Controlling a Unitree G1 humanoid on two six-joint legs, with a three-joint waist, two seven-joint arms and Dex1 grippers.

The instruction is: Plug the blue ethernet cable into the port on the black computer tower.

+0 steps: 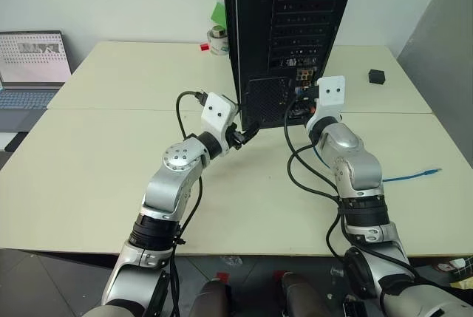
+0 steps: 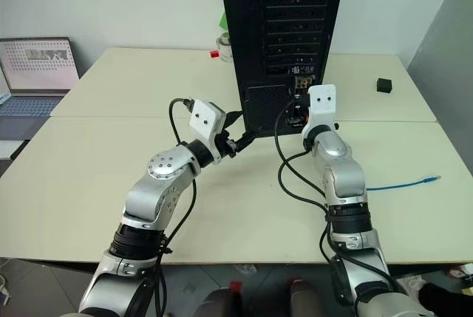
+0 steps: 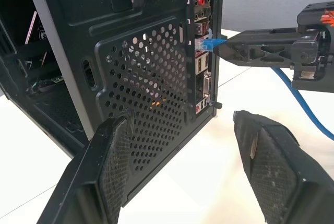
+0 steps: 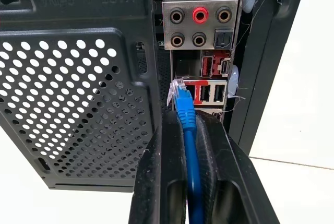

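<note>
I have the right gripper (image 4: 183, 125) clamped on the blue cable (image 4: 191, 172) just behind its plug, which sits at the port block on the back of the black computer tower (image 1: 284, 29); I can't tell whether it is seated. The cable's other end trails across the table (image 1: 89, 169) to my right. My left gripper (image 3: 182, 151) is open and empty beside the tower's perforated vent panel (image 3: 151, 83). The wrist views show me the round audio jacks (image 4: 200, 14); the head views add a laptop (image 1: 31, 62) and a small black cube (image 1: 377, 76).
</note>
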